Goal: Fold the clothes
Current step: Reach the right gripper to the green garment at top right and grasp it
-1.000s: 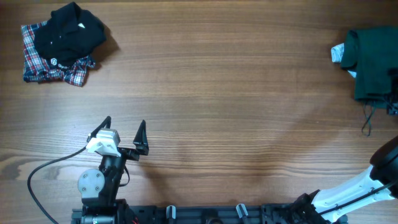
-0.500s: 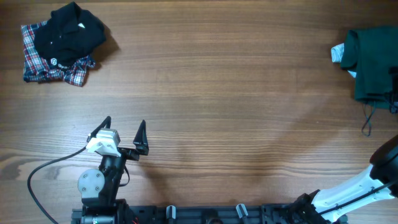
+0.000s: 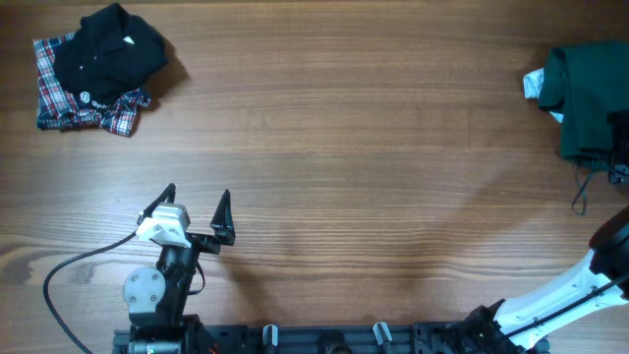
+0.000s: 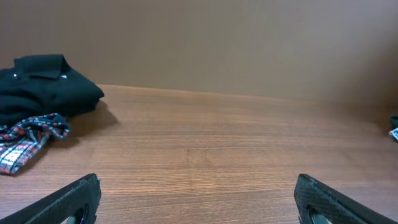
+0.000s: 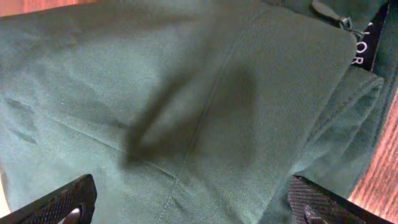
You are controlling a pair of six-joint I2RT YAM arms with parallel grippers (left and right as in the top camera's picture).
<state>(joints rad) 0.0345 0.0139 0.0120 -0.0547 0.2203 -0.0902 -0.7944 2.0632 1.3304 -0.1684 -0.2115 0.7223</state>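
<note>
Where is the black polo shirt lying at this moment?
In the overhead view the black polo shirt lies at the far left corner of the table, heaped on the plaid shirt, well ahead of the open left gripper.

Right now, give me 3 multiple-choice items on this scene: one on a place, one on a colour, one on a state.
1. Where is the black shirt?
A. top-left of the overhead view, on the plaid shirt
B. table centre
C. at the right edge

2. What colour is the garment filling the right wrist view?
A. red
B. green
C. white

3. What state is the left gripper in?
A. shut on cloth
B. open, empty
C. shut, empty

Answers:
1. A, it lies on the plaid shirt in that corner.
2. B, green cloth fills that view.
3. B, its fingers stand wide apart with only bare wood between them.
</note>
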